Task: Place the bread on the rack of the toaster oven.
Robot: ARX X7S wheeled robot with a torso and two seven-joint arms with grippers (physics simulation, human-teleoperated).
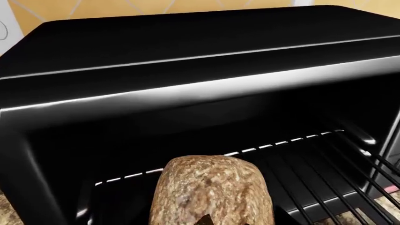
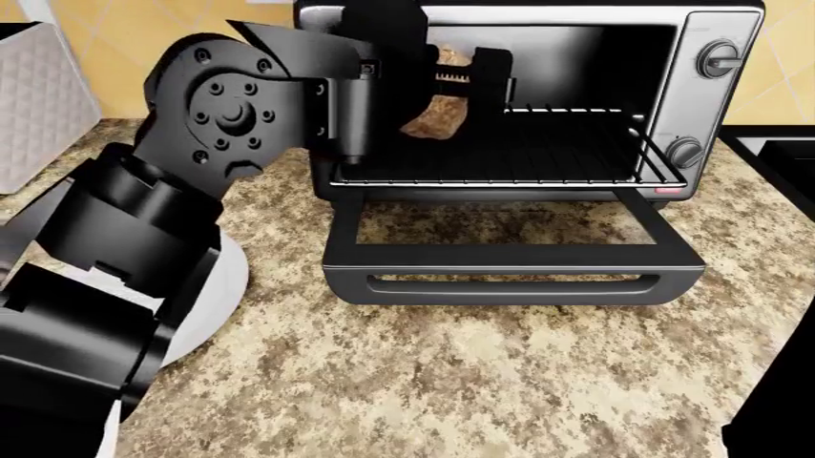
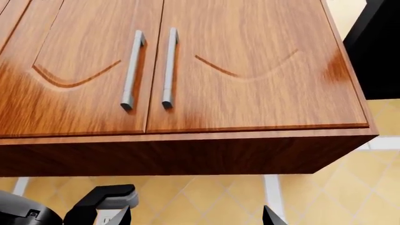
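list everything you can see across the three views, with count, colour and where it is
bread: one, mottled brown, held in the left gripper above the rack, at the oven mouth
rack: one, black wire, inside the toaster oven
toaster oven: one, silver and black, at the back of the counter, door dropped open
knobs: two, silver, on the oven's side panel
counter: one, speckled tan granite
quilted box: one, white, far left on the counter
cabinet doors: two, brown wood with grey bar handles, right wrist view
left gripper: black, shut on the bread
right gripper: black, fingers apart, below the cabinet
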